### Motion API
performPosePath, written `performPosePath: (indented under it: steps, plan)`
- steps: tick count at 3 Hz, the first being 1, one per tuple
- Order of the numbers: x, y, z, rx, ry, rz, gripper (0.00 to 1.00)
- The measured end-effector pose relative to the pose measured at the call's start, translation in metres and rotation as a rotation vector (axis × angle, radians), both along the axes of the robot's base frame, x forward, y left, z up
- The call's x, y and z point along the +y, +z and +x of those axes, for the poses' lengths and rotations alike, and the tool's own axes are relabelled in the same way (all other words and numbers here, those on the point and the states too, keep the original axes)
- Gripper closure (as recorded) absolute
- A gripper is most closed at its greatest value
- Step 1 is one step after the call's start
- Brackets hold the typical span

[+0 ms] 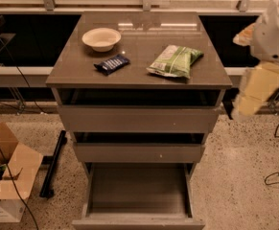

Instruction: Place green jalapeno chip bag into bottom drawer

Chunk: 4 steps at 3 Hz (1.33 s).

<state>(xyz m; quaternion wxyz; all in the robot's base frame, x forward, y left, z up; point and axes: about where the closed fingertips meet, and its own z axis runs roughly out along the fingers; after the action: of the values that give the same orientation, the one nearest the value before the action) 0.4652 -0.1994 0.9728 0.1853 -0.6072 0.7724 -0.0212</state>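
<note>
The green jalapeno chip bag [175, 61] lies flat on the right half of the cabinet top [139, 75]. The bottom drawer [138, 190] is pulled out wide and its flat floor is bare. My gripper [247, 102] hangs in the air off the cabinet's right side, higher than the cabinet top. It is to the right of the bag and higher than it, not touching it. It holds nothing that I can see. The white arm [273, 32] rises above it at the right edge.
A white bowl [101, 38] and a dark blue snack bar [112, 64] sit on the left of the cabinet top. The top drawer [139, 118] and middle drawer [139, 152] stand slightly out. An open cardboard box [7, 176] is on the floor at left, and cables [278, 178] at right.
</note>
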Motion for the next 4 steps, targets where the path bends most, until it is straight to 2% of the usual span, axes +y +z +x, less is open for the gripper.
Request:
performPosePath:
  steps: [1, 2, 3, 4]
  plan:
    - [0.018, -0.003, 0.03, -0.007, -0.007, 0.055, 0.0]
    - [0.018, -0.003, 0.03, -0.007, -0.007, 0.055, 0.0]
    - [0.027, -0.018, 0.048, -0.009, -0.044, 0.085, 0.0]
    - [0.051, -0.036, 0.094, -0.035, -0.097, 0.173, 0.0]
